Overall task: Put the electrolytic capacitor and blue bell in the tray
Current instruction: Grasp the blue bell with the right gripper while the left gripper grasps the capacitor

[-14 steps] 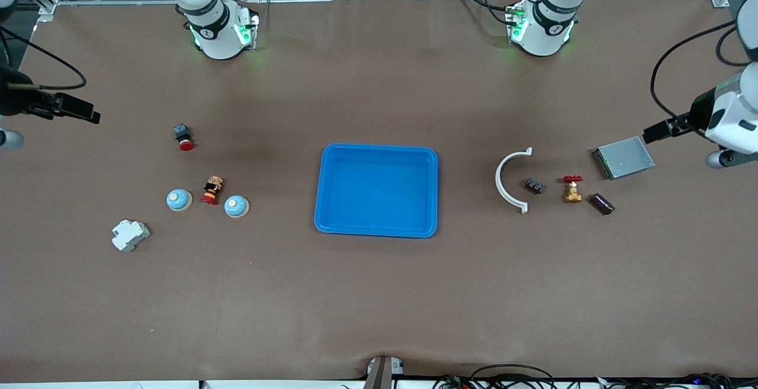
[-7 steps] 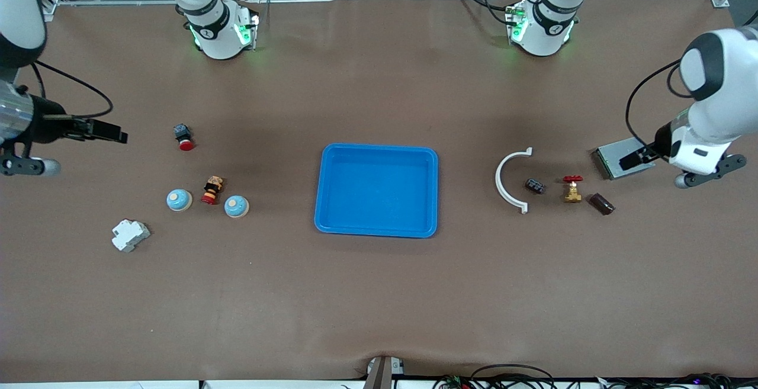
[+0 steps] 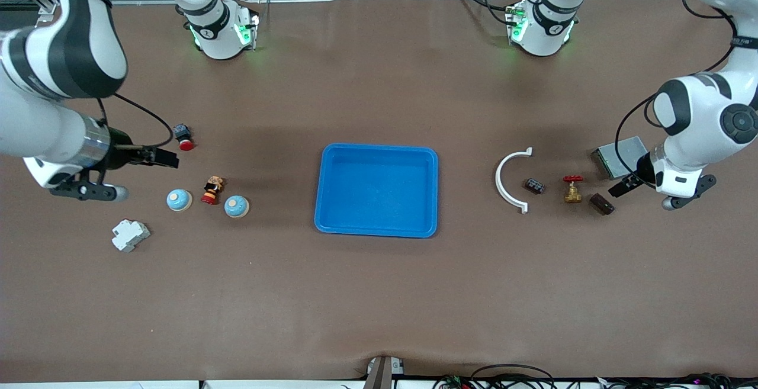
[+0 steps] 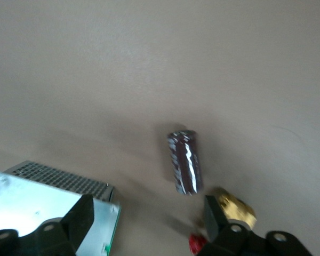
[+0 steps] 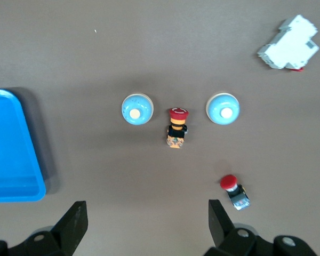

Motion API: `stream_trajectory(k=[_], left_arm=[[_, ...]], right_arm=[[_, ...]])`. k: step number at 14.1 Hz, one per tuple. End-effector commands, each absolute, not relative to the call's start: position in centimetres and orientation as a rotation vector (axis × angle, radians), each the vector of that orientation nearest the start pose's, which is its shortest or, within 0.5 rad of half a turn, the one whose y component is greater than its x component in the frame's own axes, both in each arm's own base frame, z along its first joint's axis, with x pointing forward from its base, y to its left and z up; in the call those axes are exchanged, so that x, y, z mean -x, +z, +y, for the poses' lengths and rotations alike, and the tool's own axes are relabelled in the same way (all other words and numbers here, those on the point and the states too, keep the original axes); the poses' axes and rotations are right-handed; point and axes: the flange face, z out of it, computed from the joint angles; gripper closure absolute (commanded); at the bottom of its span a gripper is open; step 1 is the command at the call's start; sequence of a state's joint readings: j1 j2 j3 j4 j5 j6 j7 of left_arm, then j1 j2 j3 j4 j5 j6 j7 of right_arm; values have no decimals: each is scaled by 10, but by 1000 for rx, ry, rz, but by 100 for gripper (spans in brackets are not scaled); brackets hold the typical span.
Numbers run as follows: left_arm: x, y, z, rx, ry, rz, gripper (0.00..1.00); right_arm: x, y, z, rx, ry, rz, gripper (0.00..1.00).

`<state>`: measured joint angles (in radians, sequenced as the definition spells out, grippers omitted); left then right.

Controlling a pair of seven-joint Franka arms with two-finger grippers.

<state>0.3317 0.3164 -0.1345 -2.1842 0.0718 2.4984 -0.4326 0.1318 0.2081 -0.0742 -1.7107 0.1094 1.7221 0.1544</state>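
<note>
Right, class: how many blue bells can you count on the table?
2. One blue bell sits toward the right arm's end of the table; the second blue bell sits closer to the tray. A small figurine stands between them. None seems hidden.

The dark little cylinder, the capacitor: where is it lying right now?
The electrolytic capacitor lies on the table toward the left arm's end, beside the brass valve, with the open left gripper next to it.

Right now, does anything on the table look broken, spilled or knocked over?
Nothing looks broken or spilled. The dark capacitor lies on its side beside the brass valve, which seems normal for it. Both blue bells sit upright, and the tray is flat with nothing in it.
</note>
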Motion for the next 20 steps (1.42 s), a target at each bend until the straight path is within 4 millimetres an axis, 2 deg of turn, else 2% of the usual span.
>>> stream_trajectory(k=[1, 3, 7, 11, 12, 14, 15, 18, 20], left_arm=[[-561, 234, 103, 3002, -29, -937, 16], [-569, 222, 105, 3007, -33, -955, 19], [-580, 206, 104, 3019, -48, -960, 22], [-583, 192, 101, 3031, -71, -957, 28], [-582, 189, 100, 3031, -61, -957, 37], [-582, 188, 100, 3032, -61, -955, 76], [-583, 191, 101, 3034, -66, -948, 100], [-583, 204, 104, 3036, -89, -930, 100], [-585, 222, 100, 3031, -80, -925, 100]], right_arm=[[-613, 416, 52, 3040, 334, 218, 0], [-620, 392, 66, 3049, 326, 192, 0], [-631, 351, 79, 3056, 315, 180, 0], [-640, 312, 92, 3069, 288, 161, 0], [-641, 307, 94, 3071, 290, 157, 0], [-641, 291, 97, 3073, 304, 152, 0], [-641, 283, 98, 3077, 315, 148, 0], [-641, 262, 96, 3078, 345, 157, 0], [-641, 254, 95, 3080, 352, 159, 0]])
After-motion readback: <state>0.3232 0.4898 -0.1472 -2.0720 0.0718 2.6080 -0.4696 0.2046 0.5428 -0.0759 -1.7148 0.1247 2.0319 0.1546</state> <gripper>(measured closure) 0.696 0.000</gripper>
